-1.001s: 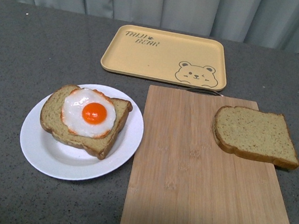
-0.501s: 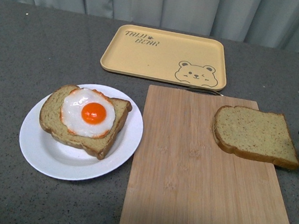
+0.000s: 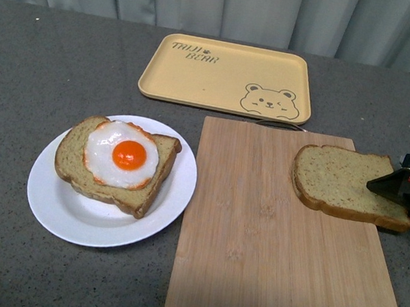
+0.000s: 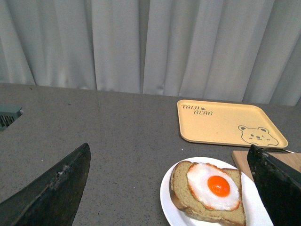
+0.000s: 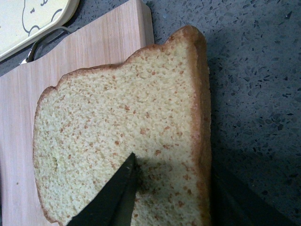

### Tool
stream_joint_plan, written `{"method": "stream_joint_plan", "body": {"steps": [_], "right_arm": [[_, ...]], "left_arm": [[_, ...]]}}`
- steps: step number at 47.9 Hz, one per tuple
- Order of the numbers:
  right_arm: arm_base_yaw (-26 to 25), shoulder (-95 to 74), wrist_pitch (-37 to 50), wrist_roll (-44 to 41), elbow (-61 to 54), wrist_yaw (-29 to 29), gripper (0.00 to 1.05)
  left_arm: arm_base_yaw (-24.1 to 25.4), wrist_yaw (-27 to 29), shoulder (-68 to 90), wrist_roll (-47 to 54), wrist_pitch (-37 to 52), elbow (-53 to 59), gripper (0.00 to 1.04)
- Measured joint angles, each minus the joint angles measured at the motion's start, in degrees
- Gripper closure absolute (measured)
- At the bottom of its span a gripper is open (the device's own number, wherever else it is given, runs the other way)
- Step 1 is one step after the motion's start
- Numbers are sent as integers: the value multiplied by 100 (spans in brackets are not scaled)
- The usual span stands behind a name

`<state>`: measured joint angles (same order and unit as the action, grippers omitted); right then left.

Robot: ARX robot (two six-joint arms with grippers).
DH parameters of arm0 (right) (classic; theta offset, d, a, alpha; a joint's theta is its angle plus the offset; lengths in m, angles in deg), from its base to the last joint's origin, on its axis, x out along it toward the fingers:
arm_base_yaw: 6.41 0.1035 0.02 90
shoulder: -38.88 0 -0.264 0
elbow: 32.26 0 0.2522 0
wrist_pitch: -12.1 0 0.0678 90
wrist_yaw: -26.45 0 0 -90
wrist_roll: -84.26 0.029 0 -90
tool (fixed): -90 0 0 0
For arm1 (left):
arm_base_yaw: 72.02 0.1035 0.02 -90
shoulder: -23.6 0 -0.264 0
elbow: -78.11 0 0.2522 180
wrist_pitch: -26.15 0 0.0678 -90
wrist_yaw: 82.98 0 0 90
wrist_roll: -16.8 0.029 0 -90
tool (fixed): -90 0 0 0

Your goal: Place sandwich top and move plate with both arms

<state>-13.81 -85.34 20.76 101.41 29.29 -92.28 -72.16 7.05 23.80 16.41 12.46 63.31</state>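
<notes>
Board [image 3: 254, 241] w/ sandwich top [image 3: 339, 182]

Went from no trace of the black pincer right gripper [image 3: 390, 188] a second ago, through a mere dark corner at the right edge half a second ago, to reaching well into the front view, over the right end of the plain tan speckled bread slice [image 3: 339, 180]. Partly open there, one dark finger [image 5: 117, 188] over the slice's crumb, the other past the crust above the grey speckled counter [image 5: 258, 70]. Cannot tell whether touching the bread.
</notes>
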Motion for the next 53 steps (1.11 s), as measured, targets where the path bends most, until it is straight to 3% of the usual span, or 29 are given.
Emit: {"method": "stream_joint_plan", "body": {"steps": [11, 17, 23, 39, 53], "right_arm": [[-35, 468, -501, -192, -46, -208, 101], [203, 1303, -317, -74, -282, -1137, 102], [748, 1596, 343, 461, -321, -1368, 102], [2752, 680, 1996, 2599, 59, -551, 102], [3742, -245, 1954, 3370, 831, -44, 102]], "left_arm": [[0, 0, 0, 2, 0, 0, 7], [0, 0, 0, 0, 0, 0, 7], [0, -2, 0, 0, 0, 0, 7], [0, 0, 0, 2, 0, 0, 7], [0, 0, 0, 0, 0, 0, 7]]}}
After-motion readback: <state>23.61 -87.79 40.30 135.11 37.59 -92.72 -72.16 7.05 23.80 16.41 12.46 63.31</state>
